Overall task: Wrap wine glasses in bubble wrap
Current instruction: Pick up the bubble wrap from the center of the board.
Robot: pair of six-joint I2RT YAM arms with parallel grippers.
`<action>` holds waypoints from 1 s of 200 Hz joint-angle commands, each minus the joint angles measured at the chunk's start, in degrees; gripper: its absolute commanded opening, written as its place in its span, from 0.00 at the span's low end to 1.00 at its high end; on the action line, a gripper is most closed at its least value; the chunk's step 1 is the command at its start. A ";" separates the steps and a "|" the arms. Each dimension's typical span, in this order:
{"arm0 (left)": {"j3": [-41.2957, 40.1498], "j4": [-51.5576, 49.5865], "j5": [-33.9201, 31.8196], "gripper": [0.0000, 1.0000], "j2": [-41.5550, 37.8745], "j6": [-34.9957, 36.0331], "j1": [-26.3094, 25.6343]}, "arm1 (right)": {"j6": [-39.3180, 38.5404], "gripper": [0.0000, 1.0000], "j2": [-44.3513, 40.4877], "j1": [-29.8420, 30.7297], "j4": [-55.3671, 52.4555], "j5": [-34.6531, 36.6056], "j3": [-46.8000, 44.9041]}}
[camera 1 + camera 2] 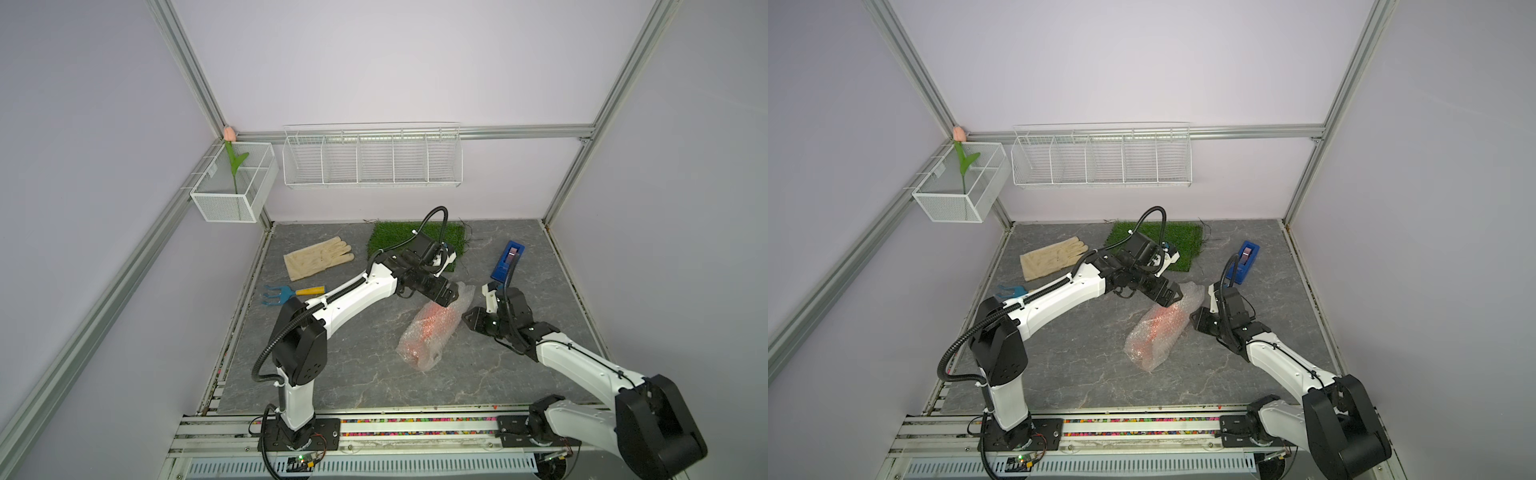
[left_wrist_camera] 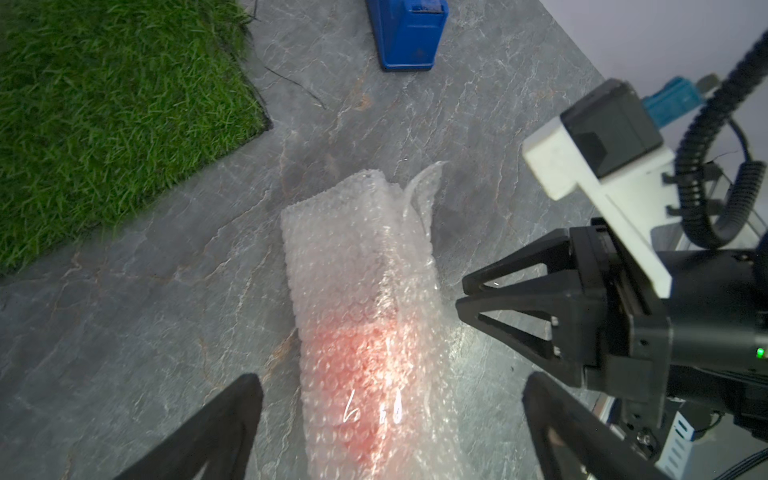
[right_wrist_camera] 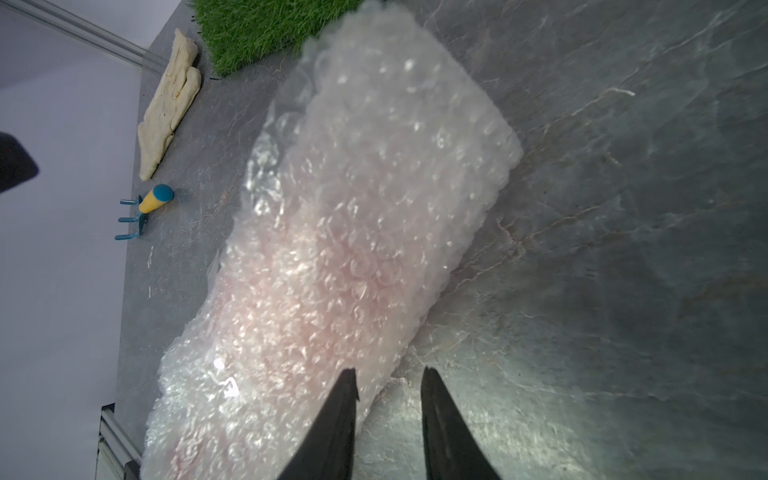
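The left gripper point(image 2: 392, 378) is seen spread wide, and nothing is held. Its two dark fingers point(image 2: 232, 419) are set either side of the rolled bubble wrap point(image 2: 365, 291), each with bare table showing between it and the film. In a top view the left gripper point(image 1: 446, 297) is placed over the far end of the roll.

Now the right gripper point(image 3: 388, 374): it is kept narrow, with only a slim gap, and bare table point(image 3: 623, 249) is seen through that gap, so nothing is gripped. One fingertip point(image 3: 349, 380) is lined up with the edge of the bubble wrap point(image 3: 374, 208); whether contact is made cannot be told. From above, the right gripper point(image 1: 469, 320) is found just beside the roll.

The goblet point(image 1: 432, 322) is glimpsed as a red-orange glow inside the bubble wrap point(image 1: 415, 351), which is laid slantwise on the grey table point(image 1: 332, 353) between the two arms.

Further out, a green turf mat point(image 1: 390, 239) is spotted at the back, a blue tape dispenser point(image 1: 508, 260) to its right, and a pale glove point(image 1: 316, 259) and a small hand rake point(image 1: 286, 292) well off to the left.
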 commanded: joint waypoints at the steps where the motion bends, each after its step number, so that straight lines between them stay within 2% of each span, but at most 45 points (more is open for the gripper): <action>1: 2.17 -6.31 -3.51 0.99 3.95 1.47 -0.80 | -0.14 0.30 -0.28 -1.36 -0.37 0.59 1.35; 34: 2.66 -8.18 -7.35 0.99 6.37 -1.29 -2.88 | -0.19 0.30 -2.25 -3.65 -2.42 0.55 0.80; 60: 4.34 -10.84 -11.48 0.99 9.35 -0.55 -5.06 | -0.41 0.29 -4.04 -5.38 -3.95 0.79 0.15; 124: 6.95 -12.15 -13.73 0.99 15.36 -0.84 -6.54 | -0.85 0.29 -7.07 -8.09 -5.82 -0.46 -0.60; 162: 6.46 -11.55 -16.68 0.99 16.02 -1.20 -6.61 | -0.91 0.29 -8.28 -8.95 -6.60 -1.08 -0.73; 200: 7.40 -10.81 -15.44 0.98 17.90 -0.85 -6.50 | -0.83 0.29 -10.51 -9.12 -8.30 -1.21 -0.39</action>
